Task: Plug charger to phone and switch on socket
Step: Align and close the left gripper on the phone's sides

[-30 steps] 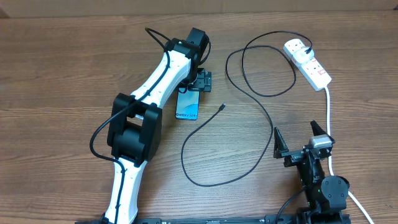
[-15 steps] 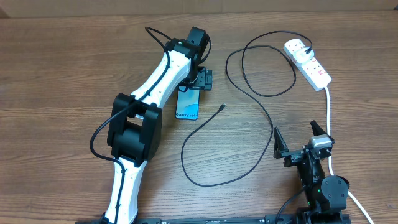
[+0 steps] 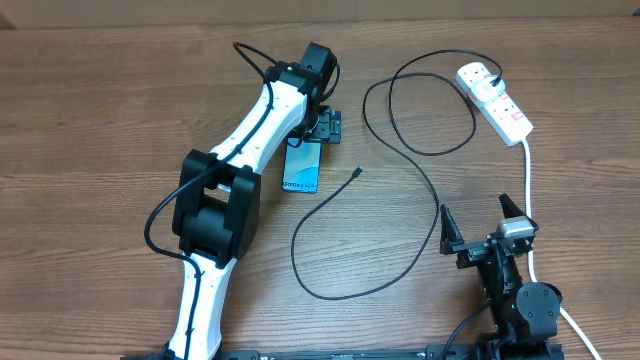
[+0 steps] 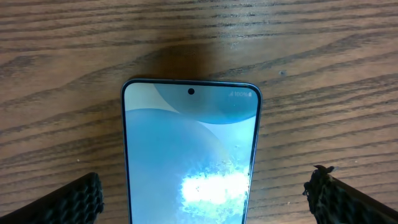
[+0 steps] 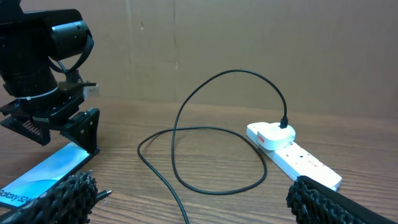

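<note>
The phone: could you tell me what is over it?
The left end effector stands open above the phone, hiding its far end from overhead; nothing lies on the visible screen.

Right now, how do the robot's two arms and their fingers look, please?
The left arm has white links and bulky black joints, with a thin black cable along it. The right arm is black with a small silver-grey block at the wrist. Both arms' fingers are black, with a ribbed surface.

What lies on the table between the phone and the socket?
Only the charger cable in loops and its loose connector tip, seen in the overhead view.
</note>
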Robot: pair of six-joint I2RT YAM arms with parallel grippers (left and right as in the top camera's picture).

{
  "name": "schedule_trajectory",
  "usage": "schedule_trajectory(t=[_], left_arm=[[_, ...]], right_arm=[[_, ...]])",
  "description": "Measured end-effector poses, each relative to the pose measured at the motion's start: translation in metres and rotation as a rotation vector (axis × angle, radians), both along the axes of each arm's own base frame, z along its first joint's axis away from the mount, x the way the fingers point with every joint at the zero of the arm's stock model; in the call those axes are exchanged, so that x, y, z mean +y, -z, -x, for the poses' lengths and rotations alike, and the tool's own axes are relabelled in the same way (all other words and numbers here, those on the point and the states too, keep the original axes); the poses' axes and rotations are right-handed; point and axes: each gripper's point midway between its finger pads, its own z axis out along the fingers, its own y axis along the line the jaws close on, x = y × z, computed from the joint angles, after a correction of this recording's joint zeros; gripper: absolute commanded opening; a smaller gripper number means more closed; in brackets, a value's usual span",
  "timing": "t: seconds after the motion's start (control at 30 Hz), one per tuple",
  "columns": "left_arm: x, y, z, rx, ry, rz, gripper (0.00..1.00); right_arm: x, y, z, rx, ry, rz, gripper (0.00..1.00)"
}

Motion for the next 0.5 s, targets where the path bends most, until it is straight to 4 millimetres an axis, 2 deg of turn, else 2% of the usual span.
schedule_trajectory(t=[0.5], left_arm=[[0.0005, -0.0003, -0.0017, -0.008, -0.001, -0.003, 1.00]], right_arm=[[0.0000, 0.0000, 0.0000, 0.000, 0.000, 0.000, 1.00]])
